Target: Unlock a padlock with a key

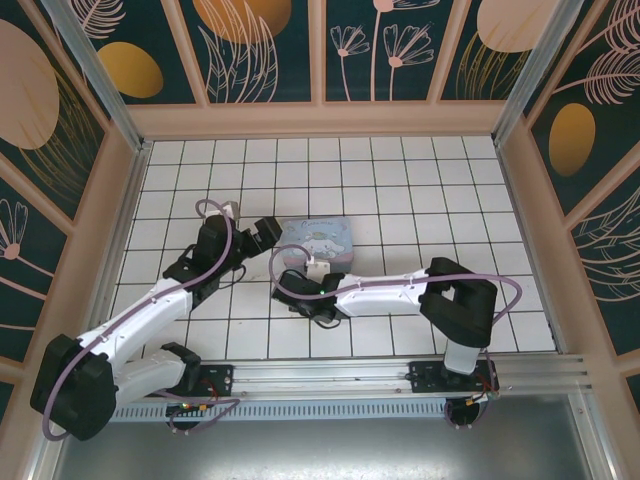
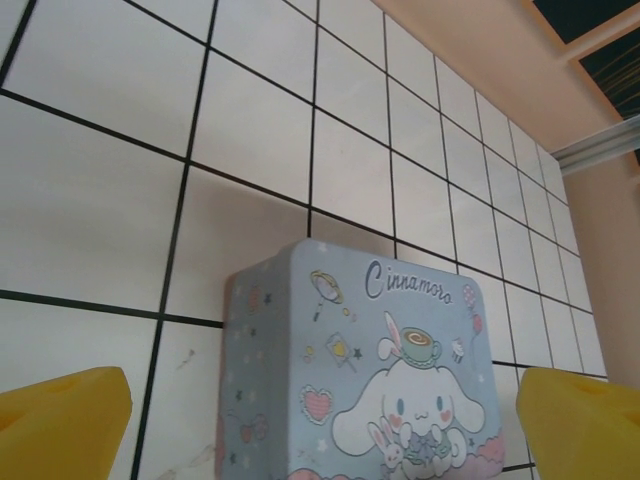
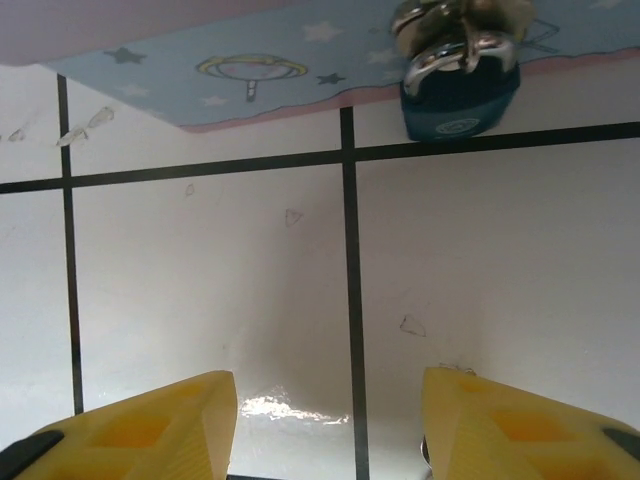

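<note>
The padlock (image 3: 460,95) hangs by its silvery shackle (image 3: 455,55) at the edge of the pastel-blue box (image 3: 250,60), its dark body low over the bench (image 3: 200,280), just ahead of the right tool (image 3: 330,410), which is released, with bare tile between its yellow fingers (image 3: 150,420). The shackle looks seated, so I judge the lock not yet opened. I cannot make out the key, so inserting and turning it remain. The left tool (image 2: 320,425) is spread wide and empty, facing the box lid. The bench is white tile with dark grout, walled by teal floral panels (image 1: 265,40)

padlock (image 3: 460,100) shackle blurred, perhaps cropped, box (image 2: 290,380) base cropped
</note>
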You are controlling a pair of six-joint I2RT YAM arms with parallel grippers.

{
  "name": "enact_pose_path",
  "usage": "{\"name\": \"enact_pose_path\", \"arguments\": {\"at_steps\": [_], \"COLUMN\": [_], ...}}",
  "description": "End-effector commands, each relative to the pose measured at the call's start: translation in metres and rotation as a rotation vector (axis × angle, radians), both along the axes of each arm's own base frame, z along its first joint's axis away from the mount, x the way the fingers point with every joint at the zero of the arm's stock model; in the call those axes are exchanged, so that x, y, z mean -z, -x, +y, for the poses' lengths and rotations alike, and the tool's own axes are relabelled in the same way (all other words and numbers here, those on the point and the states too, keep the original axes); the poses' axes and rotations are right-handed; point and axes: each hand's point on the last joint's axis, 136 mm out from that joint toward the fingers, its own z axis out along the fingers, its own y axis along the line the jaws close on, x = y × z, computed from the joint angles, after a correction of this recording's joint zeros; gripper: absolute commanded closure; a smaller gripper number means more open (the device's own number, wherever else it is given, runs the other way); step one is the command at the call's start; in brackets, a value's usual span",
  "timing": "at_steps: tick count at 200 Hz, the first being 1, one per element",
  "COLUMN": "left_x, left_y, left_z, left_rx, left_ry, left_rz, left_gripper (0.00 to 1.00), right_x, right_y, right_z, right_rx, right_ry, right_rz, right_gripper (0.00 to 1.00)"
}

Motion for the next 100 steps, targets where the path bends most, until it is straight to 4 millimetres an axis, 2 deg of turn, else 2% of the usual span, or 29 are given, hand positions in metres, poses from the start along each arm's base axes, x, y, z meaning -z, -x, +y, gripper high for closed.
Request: {"name": "enact_pose_path", "arguments": {"at_steps": [1, 56, 100], "left_x": [0.008, 0.013, 0.016], "left_y": [0.003, 0.003, 0.003], "left_z": [0.010, 0.008, 0.009], "left_rx": [-0.004, 0.012, 0.009], "left_ry": [-0.047, -0.033, -0.031], "left_rz": [0.009, 0.019, 0.022], "left_gripper": [0.01, 0.01, 0.01], "right_x": [0.000, 0.009, 0.015], "right_y": [0.000, 0.008, 0.012], "right_z": [-0.018, -0.031, -0.030], "right_rx": [0.069, 0.119, 0.117], "right_ry": [0.023, -0.005, -0.015], "right_rz": [-0.001, 0.031, 0.044], "right_gripper": [0.49, 0.53, 0.56]}}
